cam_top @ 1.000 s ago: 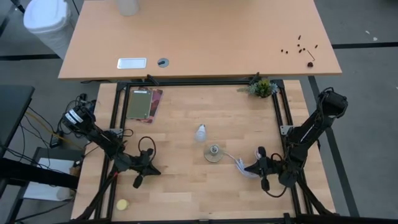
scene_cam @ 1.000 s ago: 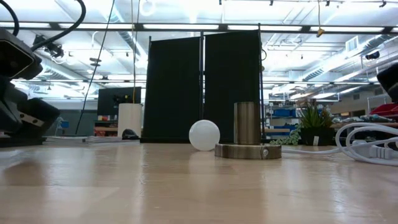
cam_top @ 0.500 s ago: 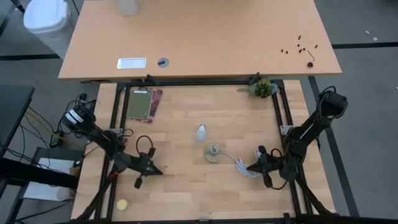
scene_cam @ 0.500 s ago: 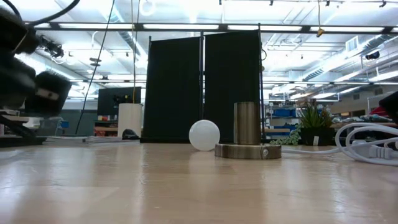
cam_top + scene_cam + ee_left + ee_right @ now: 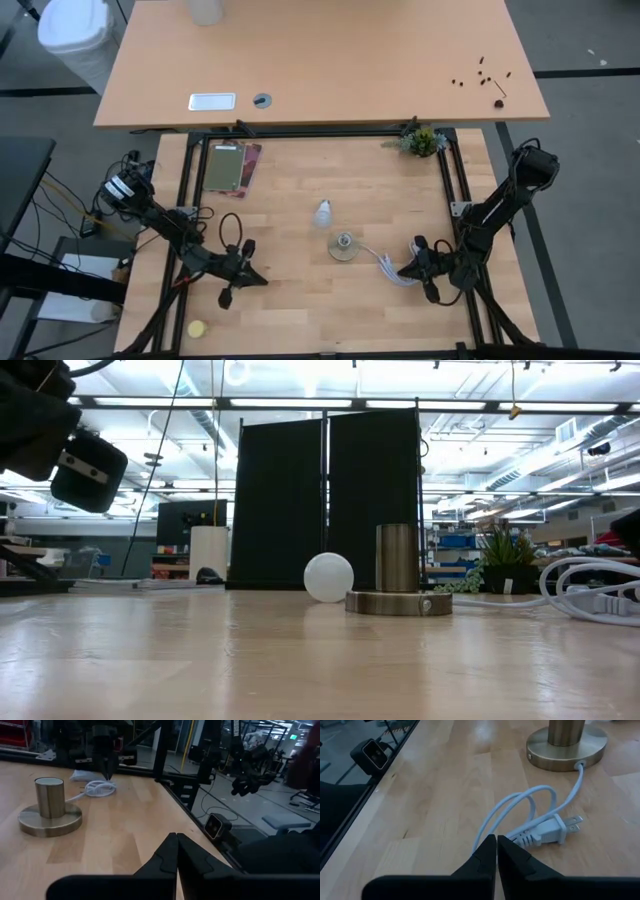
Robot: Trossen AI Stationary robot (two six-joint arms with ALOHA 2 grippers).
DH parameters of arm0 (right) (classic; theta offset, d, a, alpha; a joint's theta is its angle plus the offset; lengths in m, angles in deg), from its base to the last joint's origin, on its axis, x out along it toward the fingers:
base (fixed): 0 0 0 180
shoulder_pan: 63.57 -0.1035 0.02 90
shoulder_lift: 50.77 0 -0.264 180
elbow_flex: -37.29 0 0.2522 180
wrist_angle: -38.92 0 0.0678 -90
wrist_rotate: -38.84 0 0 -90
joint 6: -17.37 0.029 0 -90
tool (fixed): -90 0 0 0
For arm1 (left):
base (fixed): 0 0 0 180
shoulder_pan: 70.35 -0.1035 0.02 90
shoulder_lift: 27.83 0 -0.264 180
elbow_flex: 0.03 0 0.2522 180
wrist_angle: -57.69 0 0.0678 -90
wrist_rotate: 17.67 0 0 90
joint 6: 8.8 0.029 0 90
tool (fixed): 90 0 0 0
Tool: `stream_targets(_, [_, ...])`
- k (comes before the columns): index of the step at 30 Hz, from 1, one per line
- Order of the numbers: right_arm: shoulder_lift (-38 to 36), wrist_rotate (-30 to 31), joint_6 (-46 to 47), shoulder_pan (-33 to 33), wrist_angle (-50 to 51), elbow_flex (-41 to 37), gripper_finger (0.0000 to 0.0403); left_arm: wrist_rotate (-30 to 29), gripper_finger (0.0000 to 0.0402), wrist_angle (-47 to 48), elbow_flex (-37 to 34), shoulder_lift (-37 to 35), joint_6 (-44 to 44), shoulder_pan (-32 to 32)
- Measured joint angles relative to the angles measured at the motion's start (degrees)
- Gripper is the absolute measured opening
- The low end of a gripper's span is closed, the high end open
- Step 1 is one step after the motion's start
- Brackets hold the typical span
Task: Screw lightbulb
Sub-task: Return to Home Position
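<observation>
The white lightbulb (image 5: 323,213) lies on its side near the table's middle; in the low view (image 5: 328,577) its round end faces the camera. Just nearward stands the brass socket (image 5: 343,246) on its round base, also in the left wrist view (image 5: 50,806) and right wrist view (image 5: 567,742). Its white cable and plug (image 5: 540,832) lie on the table to the socket's right. My left gripper (image 5: 258,279) is shut and empty, left of the socket. My right gripper (image 5: 402,271) is shut and empty, right of the socket, just above the cable.
A small potted plant (image 5: 423,141) stands at the table's far right corner. A green and red card (image 5: 230,165) lies at the far left. A yellow ball (image 5: 197,329) lies near the near left corner. A larger desk (image 5: 320,60) stands beyond the table.
My left gripper has risen from the table and gone a little toward the table's right edge, toward the socket. My right gripper has come down slightly toward the table. The bulb and socket have stayed where they were.
</observation>
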Motion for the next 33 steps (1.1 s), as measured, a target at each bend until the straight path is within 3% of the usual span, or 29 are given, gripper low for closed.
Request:
stream_targets(8, [0.0,-0.15,0.02,0.0,-0.36,0.02,0.0025,-0.01,0.0011,4.43,-0.69,-4.91,0.11,0.0])
stream_targets(13, [-0.02,-0.17,0.04,0.0,-0.76,0.06,0.0023,-0.01,0.0011,9.0,-1.61,-13.92,0.18,0.0])
stream_targets(22, [-0.02,-0.19,0.04,0.0,-0.77,0.06,0.0023,-0.01,0.0012,9.23,-5.41,-32.66,0.62,0.0])
stream_targets(27, [-0.01,-0.21,0.05,0.0,-0.77,0.07,0.0025,-0.02,0.0012,14.05,-6.56,-43.17,12.25,0.0])
stream_targets(33, [-0.02,-0.22,0.06,0.0,-0.77,0.07,0.0022,2.4,0.0012,30.09,-6.56,-53.21,19.46,0.0])
